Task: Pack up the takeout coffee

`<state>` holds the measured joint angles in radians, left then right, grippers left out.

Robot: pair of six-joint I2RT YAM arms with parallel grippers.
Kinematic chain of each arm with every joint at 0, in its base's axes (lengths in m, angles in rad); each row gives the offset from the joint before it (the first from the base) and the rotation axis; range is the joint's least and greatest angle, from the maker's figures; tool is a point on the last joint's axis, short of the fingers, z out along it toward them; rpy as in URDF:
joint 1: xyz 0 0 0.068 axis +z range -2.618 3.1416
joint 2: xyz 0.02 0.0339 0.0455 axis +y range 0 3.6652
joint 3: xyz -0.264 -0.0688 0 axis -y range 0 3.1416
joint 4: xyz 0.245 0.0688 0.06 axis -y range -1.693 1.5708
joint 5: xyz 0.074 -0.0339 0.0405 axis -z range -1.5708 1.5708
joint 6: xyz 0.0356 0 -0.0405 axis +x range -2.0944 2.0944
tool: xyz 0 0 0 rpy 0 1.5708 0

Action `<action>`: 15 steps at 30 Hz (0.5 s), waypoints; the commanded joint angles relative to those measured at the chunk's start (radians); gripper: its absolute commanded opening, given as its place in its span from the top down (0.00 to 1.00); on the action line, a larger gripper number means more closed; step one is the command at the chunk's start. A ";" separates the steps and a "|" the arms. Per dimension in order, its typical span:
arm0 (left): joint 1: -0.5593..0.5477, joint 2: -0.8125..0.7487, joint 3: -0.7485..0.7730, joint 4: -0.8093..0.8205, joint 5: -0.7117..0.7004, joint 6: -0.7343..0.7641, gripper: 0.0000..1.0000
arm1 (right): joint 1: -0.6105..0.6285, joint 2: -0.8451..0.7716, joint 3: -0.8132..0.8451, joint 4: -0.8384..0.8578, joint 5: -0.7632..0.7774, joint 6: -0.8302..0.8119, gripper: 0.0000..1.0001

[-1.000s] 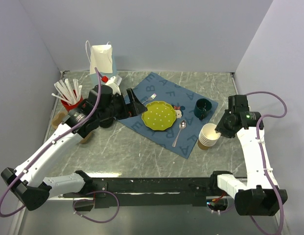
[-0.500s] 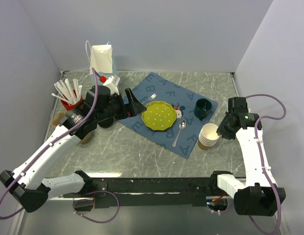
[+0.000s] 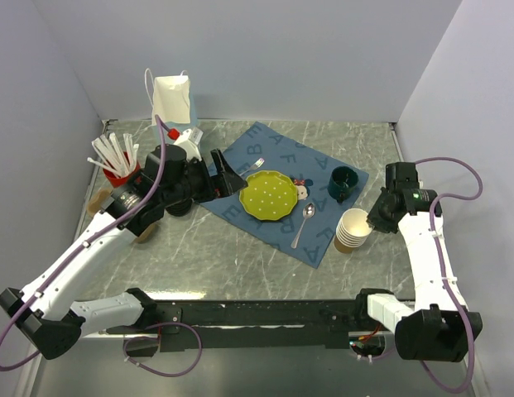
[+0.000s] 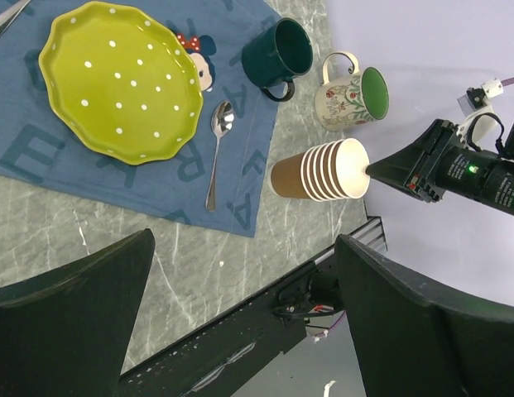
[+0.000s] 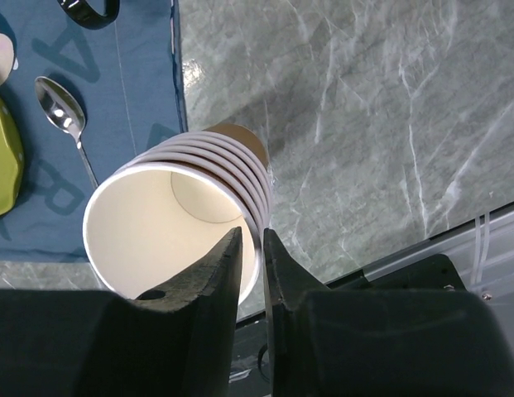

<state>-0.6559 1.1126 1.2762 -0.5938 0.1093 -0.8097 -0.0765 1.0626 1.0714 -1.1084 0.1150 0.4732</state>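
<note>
At the far left of the desk (image 3: 240,265), a white paper bag (image 3: 171,98) is stood upright by the back wall, with a red cup of straws (image 3: 116,161) near it. The lidded coffee cup cannot be made out in any view; it may be hidden under the left arm. The left tool (image 4: 244,248) is held wide apart and empty above the left edge of the blue mat (image 3: 277,145), near the yellow plate (image 3: 271,195). Further right, a spoon (image 3: 304,223) and a dark mug (image 3: 343,184) are laid on the mat. Just beside its right edge a stack of lidless cups (image 3: 353,230) is stood, and the right tool (image 5: 252,236) is set astride the top cup's rim, fingers close together; whether the rim is pinched cannot be told. A squeeze there could crush the thin wall, drag up several nested cups or tip the stack.
</note>
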 commanded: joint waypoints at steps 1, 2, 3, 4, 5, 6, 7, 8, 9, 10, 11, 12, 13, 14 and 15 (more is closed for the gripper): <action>0.002 -0.031 -0.012 0.034 -0.005 -0.025 0.03 | -0.008 0.011 -0.005 0.033 0.012 -0.008 0.76; 0.002 -0.031 -0.012 0.032 -0.007 -0.026 0.03 | -0.008 0.013 -0.002 0.033 0.011 -0.008 0.76; 0.002 -0.030 -0.012 0.031 -0.007 -0.031 0.03 | -0.008 0.013 -0.004 0.036 0.012 -0.008 0.76; 0.002 -0.033 -0.015 0.032 -0.005 -0.034 0.03 | -0.008 0.013 -0.004 0.036 0.012 -0.010 0.77; 0.002 -0.034 -0.017 0.034 -0.005 -0.034 0.03 | -0.009 0.010 -0.007 0.038 0.012 -0.008 0.78; 0.002 -0.036 -0.018 0.035 -0.002 -0.037 0.03 | -0.008 0.011 -0.007 0.036 0.012 -0.010 0.78; 0.002 -0.042 -0.024 0.037 -0.008 -0.039 0.03 | -0.008 0.011 -0.010 0.036 0.015 -0.007 0.79; 0.002 -0.043 -0.026 0.037 -0.011 -0.037 0.03 | -0.008 0.011 -0.010 0.038 0.017 -0.007 0.79; 0.002 -0.046 -0.028 0.038 -0.013 -0.040 0.03 | -0.008 0.008 -0.011 0.038 0.017 -0.007 0.79; 0.002 -0.049 -0.031 0.038 -0.017 -0.039 0.03 | -0.008 0.008 -0.013 0.042 0.018 -0.008 0.79; 0.002 -0.050 -0.032 0.040 -0.019 -0.042 0.03 | -0.008 0.005 -0.016 0.042 0.018 -0.007 0.79; 0.002 -0.051 -0.034 0.040 -0.019 -0.043 0.03 | -0.008 0.007 -0.018 0.047 0.015 -0.011 0.79; 0.002 -0.051 -0.035 0.042 -0.019 -0.045 0.03 | -0.008 0.010 -0.021 0.047 0.012 -0.010 0.79; 0.002 -0.053 -0.037 0.045 -0.017 -0.048 0.03 | -0.009 0.014 -0.022 0.047 0.012 -0.010 0.79; 0.002 -0.053 -0.038 0.048 -0.014 -0.052 0.03 | -0.011 0.017 -0.021 0.047 0.012 -0.008 0.79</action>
<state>-0.6559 1.0836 1.2423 -0.5873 0.1066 -0.8352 -0.0769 1.0779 1.0672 -1.0904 0.1150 0.4725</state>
